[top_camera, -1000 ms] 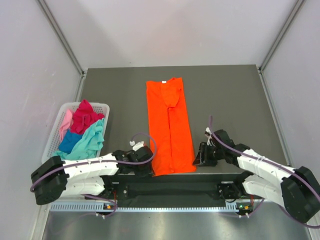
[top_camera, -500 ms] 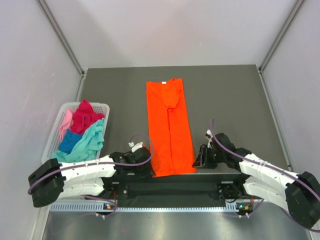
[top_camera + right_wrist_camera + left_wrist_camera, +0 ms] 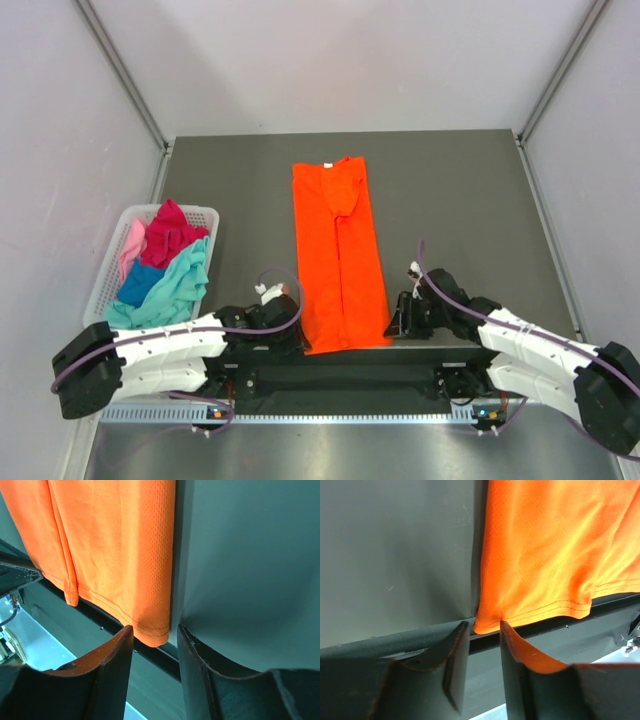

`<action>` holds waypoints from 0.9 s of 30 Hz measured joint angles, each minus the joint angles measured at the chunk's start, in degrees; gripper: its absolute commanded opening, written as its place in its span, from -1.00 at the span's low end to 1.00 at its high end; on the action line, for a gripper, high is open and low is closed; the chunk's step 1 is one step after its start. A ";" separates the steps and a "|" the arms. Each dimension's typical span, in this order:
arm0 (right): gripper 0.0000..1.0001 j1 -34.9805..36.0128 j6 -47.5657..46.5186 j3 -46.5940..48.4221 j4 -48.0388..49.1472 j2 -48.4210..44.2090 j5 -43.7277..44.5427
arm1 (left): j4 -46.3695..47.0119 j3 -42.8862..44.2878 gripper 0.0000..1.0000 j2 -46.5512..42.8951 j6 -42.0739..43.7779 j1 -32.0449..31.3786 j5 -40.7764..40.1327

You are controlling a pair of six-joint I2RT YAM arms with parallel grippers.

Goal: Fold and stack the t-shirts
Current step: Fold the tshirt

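Two grippers flanked the near hem of the orange t-shirt (image 3: 340,255). The shirt lay folded into a long narrow strip down the middle of the table (image 3: 460,200), with its collar at the far end and its hem at the near table edge.

You had the left gripper (image 3: 482,630) at the near left corner of the hem. Its fingers stood apart, and the corner sat at the gap between the tips, not pinched.

You had the right gripper (image 3: 155,628) at the near right corner. Its fingers were likewise parted, with the corner between the tips and a gap on each side.

A small pale tag (image 3: 326,163) at the collar was too small to read.

A magenta t-shirt (image 3: 168,235), a pale pink t-shirt (image 3: 130,245) and a teal t-shirt (image 3: 180,280) lay heaped in the white basket (image 3: 112,262) at the left of the table.
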 measured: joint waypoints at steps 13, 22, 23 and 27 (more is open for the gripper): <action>-0.25 2.45 2.12 -0.74 1.29 -0.24 0.81 | 2.23 -1.42 -0.43 0.63 -1.14 0.00 1.20; -1.00 3.69 3.91 -2.25 -0.07 -2.43 2.91 | 4.11 -1.79 -1.00 0.20 -2.58 0.00 2.23; -1.00 3.69 4.13 -2.14 -0.70 -3.06 3.37 | 4.09 -1.75 -1.00 -0.07 -2.75 0.00 2.34; -1.00 3.93 4.11 0.52 -4.04 -3.61 5.18 | 2.64 0.17 -1.00 -0.87 -2.93 0.22 1.42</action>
